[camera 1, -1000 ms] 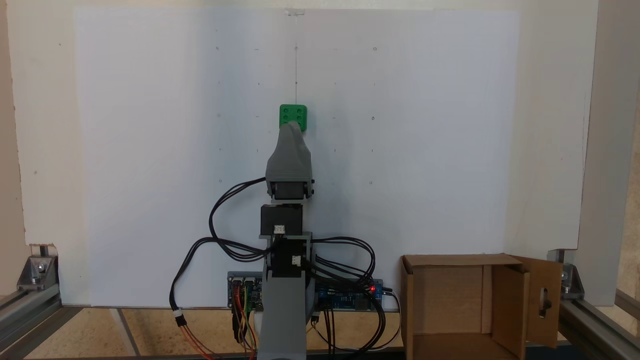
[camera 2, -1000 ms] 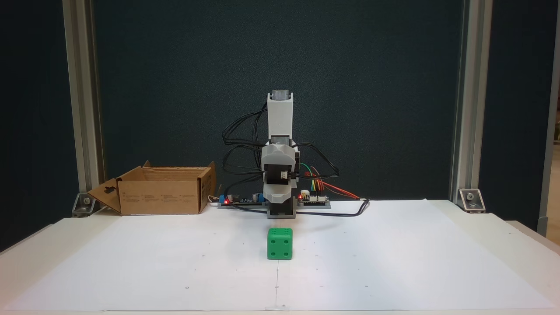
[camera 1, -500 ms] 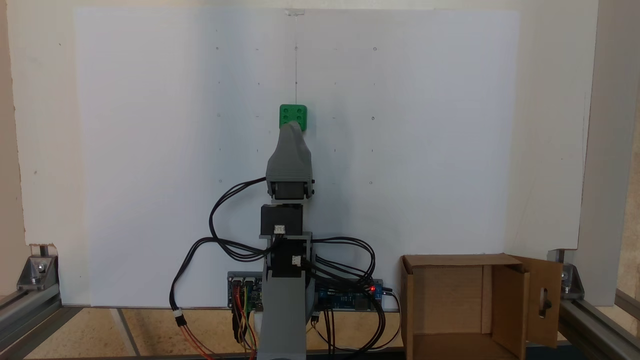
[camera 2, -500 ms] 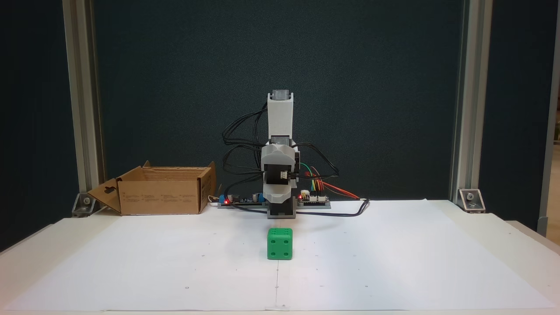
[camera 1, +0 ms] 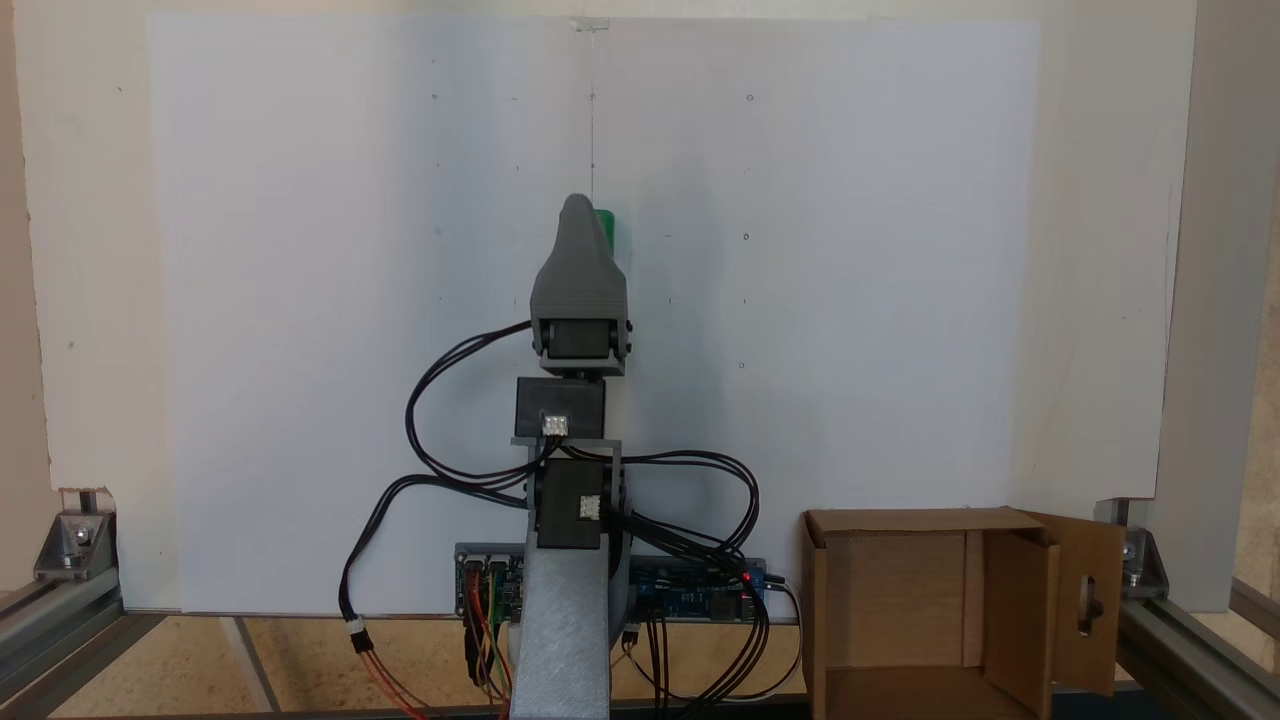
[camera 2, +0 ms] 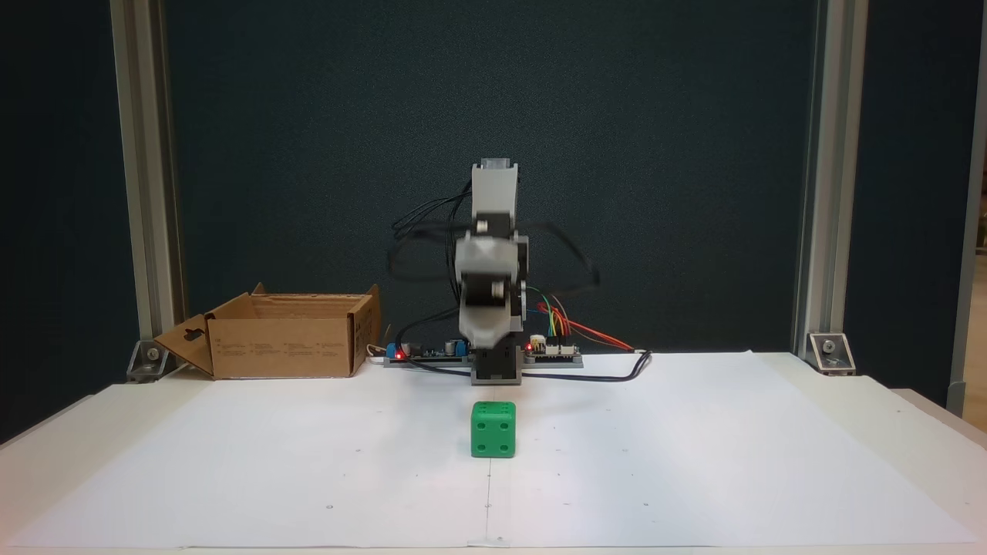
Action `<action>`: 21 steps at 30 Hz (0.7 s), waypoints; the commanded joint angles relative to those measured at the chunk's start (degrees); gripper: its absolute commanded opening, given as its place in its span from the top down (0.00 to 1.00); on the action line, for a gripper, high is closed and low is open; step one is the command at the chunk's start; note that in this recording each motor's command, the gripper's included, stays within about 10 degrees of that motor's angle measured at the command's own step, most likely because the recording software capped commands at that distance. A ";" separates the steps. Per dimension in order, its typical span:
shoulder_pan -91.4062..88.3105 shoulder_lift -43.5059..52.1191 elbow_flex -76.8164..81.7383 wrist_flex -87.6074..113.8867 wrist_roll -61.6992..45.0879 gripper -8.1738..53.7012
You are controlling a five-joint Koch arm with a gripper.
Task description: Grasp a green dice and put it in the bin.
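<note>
The green dice (camera 2: 493, 429) sits on the white paper (camera 2: 308, 462) in the middle of the worktop (camera 2: 917, 432), free of the arm. The claw (camera 1: 577, 205) hangs above it, blurred; its jaws are part open. The bin (camera 2: 281, 346) stands beside the arm's base.

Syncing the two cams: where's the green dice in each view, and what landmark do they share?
A fixed view, from above behind the arm: the green dice is upper centre, mostly hidden by the gripper, a green sliver at its right.
A fixed view, facing the arm: fully visible, lower centre, on the white paper.
Shared landmark: the bin, lower right from above, left from the front.
</note>
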 commanded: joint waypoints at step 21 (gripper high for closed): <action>-2.90 -18.28 -54.49 85.23 9.23 0.18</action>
